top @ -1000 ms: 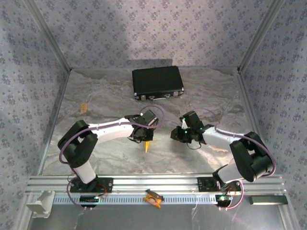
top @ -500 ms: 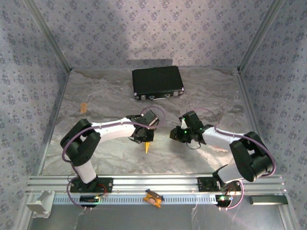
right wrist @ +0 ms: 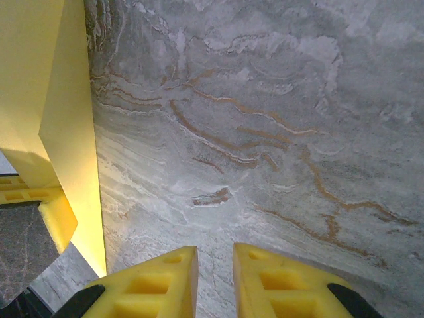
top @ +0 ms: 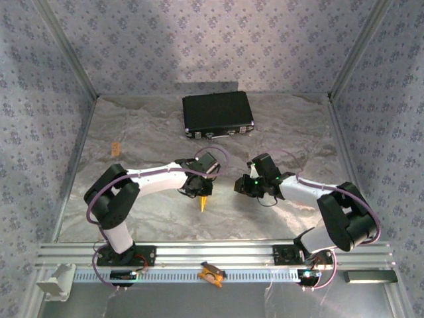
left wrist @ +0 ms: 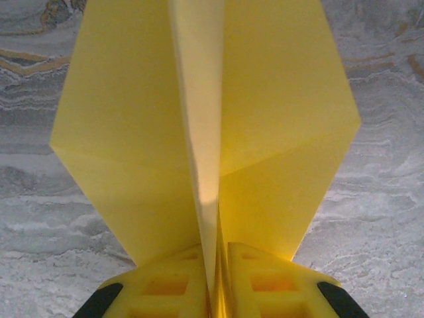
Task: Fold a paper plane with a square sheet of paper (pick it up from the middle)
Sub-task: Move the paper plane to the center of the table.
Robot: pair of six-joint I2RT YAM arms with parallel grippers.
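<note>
Paper plane (top: 203,201) sits just below ctr of top view, nose toward bottom of frame, over marbled table (top: 132,152); can't tell if nose touches it. Left gripper (top: 198,188) is opening around plane's ctr fold. In left wrist view the fold is btwn parted fingers (left wrist: 165,291), wings spreading up-frame both sides. Right gripper (top: 241,187) is near, right of plane, not touching, jaws slightly parted, nothing btwn. Black case (top: 218,114) upper ctr, well apart. Orange clip (top: 211,273) bottom ctr.
</note>
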